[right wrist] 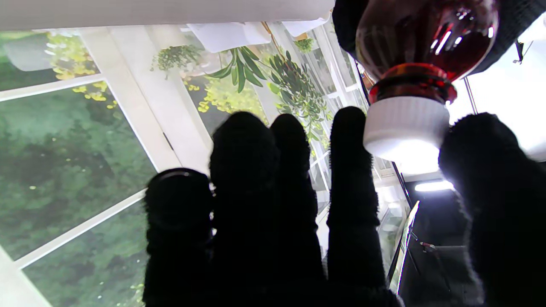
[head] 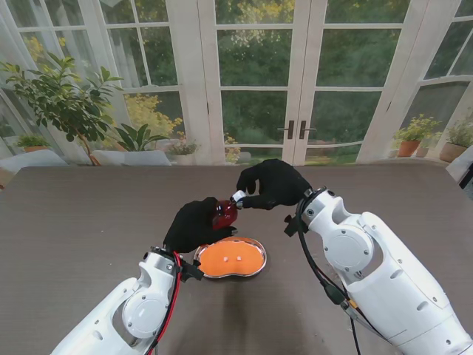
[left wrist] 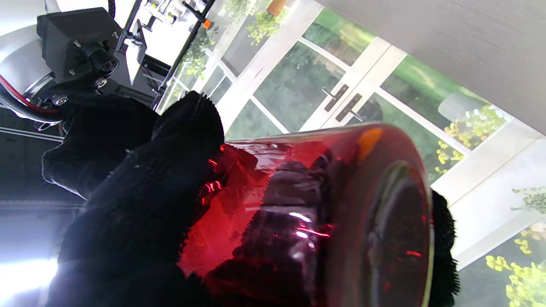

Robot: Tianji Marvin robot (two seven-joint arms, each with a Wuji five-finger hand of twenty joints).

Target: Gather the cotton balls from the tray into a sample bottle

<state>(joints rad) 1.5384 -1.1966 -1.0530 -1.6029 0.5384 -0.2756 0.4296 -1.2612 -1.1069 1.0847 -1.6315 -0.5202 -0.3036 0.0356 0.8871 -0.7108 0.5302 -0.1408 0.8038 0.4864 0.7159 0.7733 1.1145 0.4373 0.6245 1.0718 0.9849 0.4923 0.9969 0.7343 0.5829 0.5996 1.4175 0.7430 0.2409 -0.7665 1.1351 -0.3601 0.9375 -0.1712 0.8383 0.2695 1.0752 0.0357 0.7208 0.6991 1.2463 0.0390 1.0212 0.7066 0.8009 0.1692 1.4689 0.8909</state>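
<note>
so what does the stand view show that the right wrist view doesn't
Only the stand view shows the orange tray on the table with two cotton balls in it, and both arms. Only the right wrist view shows the white cap close up, sitting between the index finger and thumb of the right hand. Both show the red bottle held by the left hand, and the glass doors.

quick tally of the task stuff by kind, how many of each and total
cotton balls: 2, both in the tray
tray: 1
sample bottle: 1, red, held in the left robot hand
white cap: 1, on the bottle, at the right robot hand
total: 5
</note>
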